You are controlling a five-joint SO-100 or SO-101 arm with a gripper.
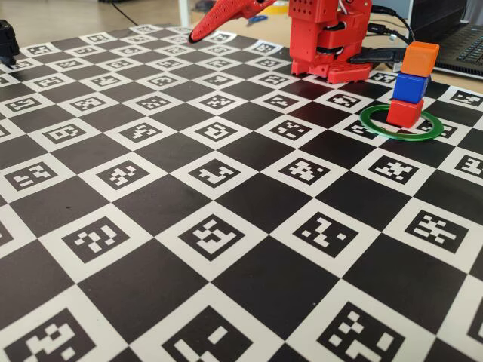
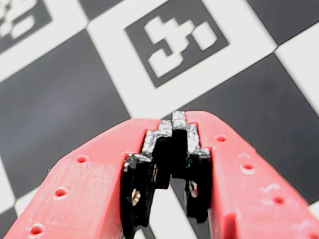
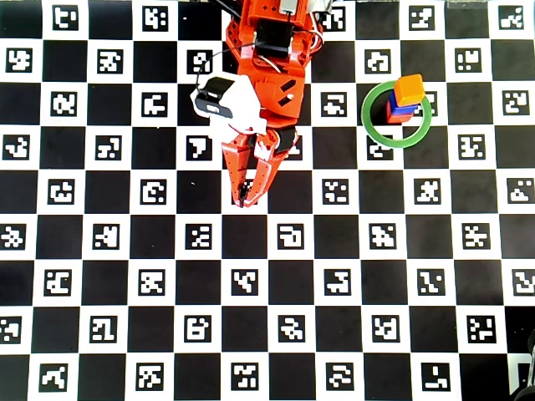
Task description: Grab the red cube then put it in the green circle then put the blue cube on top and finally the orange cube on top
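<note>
Checkerboard tabletop (image 1: 226,204) with printed marker squares fills every view, some cables and a laptop edge behind it in the fixed view. We see the stack done: red cube (image 1: 404,112) sits inside the green circle (image 1: 377,128), blue cube (image 1: 411,86) on it, orange cube (image 1: 419,58) on top. In the overhead view the tower (image 3: 403,98) stands toward the ring's upper right, inside it, and looks slightly staggered, the orange cube offset from the blue one. The gripper (image 3: 242,199) is well apart from the stack, pointing down over the board, and in the wrist view its jaws are clenched together with nothing between them, only a marker square below. We judge the task essentially finished, with only parking the arm left. Risk from here: any wide swing of the arm toward the ring side could clip the tower, and since the cubes are not perfectly aligned, a bump or a shake of the tabletop would likely knock off the orange cube first.
</note>
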